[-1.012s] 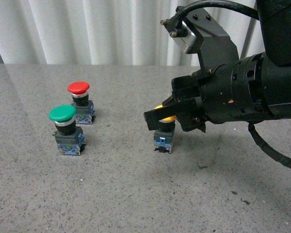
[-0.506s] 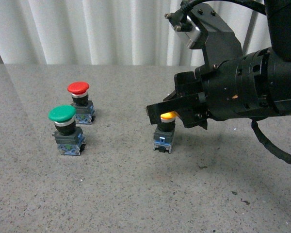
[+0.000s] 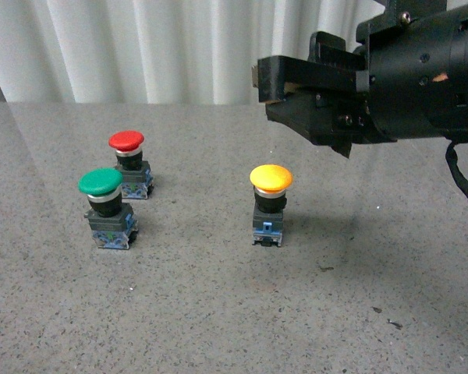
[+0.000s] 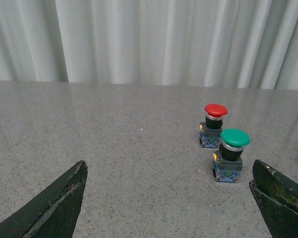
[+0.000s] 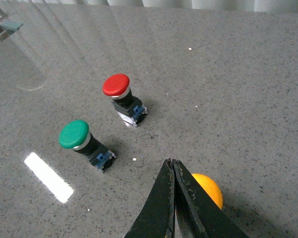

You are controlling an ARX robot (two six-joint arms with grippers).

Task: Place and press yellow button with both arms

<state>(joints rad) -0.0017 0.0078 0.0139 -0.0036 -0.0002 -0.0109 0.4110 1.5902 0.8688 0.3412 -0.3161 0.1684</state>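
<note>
Button placed: yellow button [image 3: 271,178] stands upright — right gripper [image 3: 285,86] pressed together above it; pressing comes next, likely downward.

Right wrist view: the right gripper [image 5: 173,198] fingers cover part of the yellow button [image 5: 207,191], so you only see an orange sliver of its cap; the base is hidden. Left wrist view: the left gripper [image 4: 169,208] fingers [image 4: 49,208] run off the lower edge, and a small blue bit at the right edge is cut off, so you can't tell what it is. Front view: the right arm [image 3: 421,70] is cropped at the top and right edges.
</note>
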